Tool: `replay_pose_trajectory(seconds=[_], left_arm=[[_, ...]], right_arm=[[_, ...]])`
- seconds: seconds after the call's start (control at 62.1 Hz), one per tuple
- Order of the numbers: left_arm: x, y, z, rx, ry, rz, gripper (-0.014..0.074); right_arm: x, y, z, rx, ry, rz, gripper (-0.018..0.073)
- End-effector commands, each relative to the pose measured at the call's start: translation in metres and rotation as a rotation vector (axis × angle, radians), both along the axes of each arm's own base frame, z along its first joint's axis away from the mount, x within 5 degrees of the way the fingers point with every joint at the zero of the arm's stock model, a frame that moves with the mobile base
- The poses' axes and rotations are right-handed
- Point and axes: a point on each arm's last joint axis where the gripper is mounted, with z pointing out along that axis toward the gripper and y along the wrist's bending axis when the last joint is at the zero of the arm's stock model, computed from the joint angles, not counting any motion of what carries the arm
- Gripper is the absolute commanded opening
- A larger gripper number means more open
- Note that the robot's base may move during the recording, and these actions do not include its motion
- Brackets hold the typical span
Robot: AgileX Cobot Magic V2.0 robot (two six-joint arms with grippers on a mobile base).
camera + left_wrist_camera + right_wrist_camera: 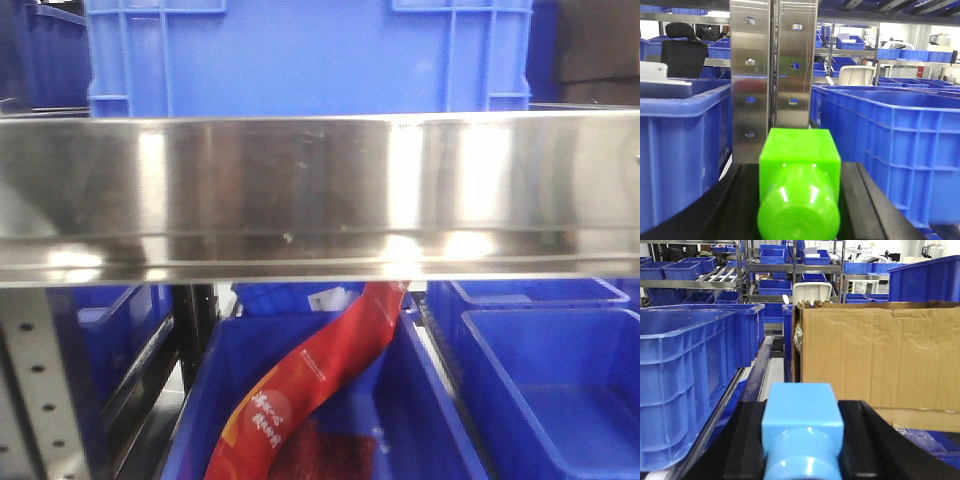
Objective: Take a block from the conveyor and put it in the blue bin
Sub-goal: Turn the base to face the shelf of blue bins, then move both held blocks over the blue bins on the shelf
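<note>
Front view first: you mostly get a steel rail [320,190] right across the frame, a blue crate [300,60] above it, and bins below. One holds a red packet [300,400], and there's an open blue bin [560,400] at lower right. No conveyor and no arm shows here, so don't lean on this view for the drop

Left wrist view: a green block [800,192] sits between the dark fingers of the left end effector [800,169], flush against both, with a rounded stub facing the camera. It looks gripped to me, but I cannot tell whether the fingers are really clamped on it. A perforated steel post [772,75] stands dead ahead, with a right-hand bin [900,150] and a left-hand bin [680,145] either side. My guess is you're at the carry-and-place stage. So swing off the post line, get the block fully past a bin rim, and lower it inside before letting go

Right wrist view: same story. A light blue block [802,427] fills the gap of the right end effector [803,407], and I cannot tell the grip here either. A cardboard box [880,355] is ahead on the right and a tall bin [685,385] on the left. Steer left for the bin, not the box, and I'd move one arm at a time
</note>
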Motion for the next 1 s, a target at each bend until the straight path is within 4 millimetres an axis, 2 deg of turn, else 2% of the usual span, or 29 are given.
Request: replay_pose_trajectory(seconds=[0.0,0.838,0.983], left_arm=[[-0.0008,0.0,0.0022,-0.007,-0.023,0.0,-0.0111],[-0.0008,0.0,0.0022,-0.007,-0.023,0.0,-0.0111],[-0.0008,0.0,0.0022,-0.007,-0.023,0.0,-0.0111]], right_arm=[[-0.0003,-0.0004,0.0022,-0.01,-0.024,-0.005,-0.0162],[-0.0003,-0.0004,0.0022,-0.01,-0.024,-0.005,-0.0162],[-0.0006,-0.0009,0.0072,-0.017,-0.079,-0.011,-0.0162]])
